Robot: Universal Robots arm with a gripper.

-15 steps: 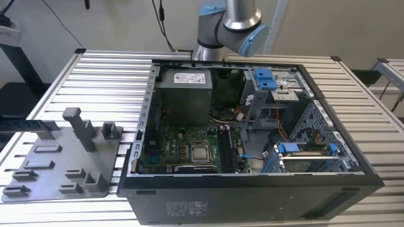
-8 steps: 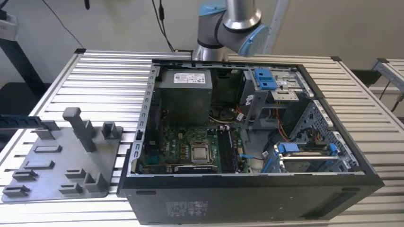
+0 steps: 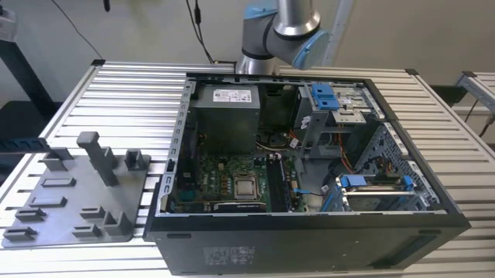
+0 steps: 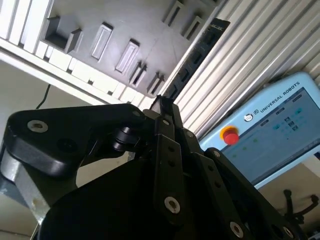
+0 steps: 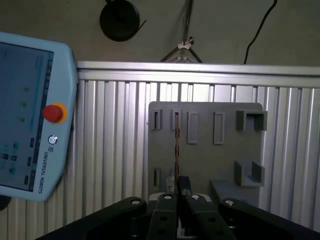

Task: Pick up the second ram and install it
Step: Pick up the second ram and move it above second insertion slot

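Evidently the tool (image 4: 163, 101) is clenched on the second ram (image 4: 196, 56) near one end, and most of the stick juts out past the fingertips. In both wrist views it hangs in the air, seen against the grey fixture plate (image 5: 200, 165) and well apart from it. It is not yet in the open computer case (image 3: 309, 243), which takes up the middle and right of the exterior view on the slatted surface (image 3: 131, 92). I judge the stick light and stiff but fragile. It is a thin board (edge-on in the first wrist view it is barely a line) that could crack or chip if twisted or knocked. The flat faces look smooth, so they may slip under a push. The sound hold is square across those faces, away from the contact edge. With so much length free, any side load would act as a lever.
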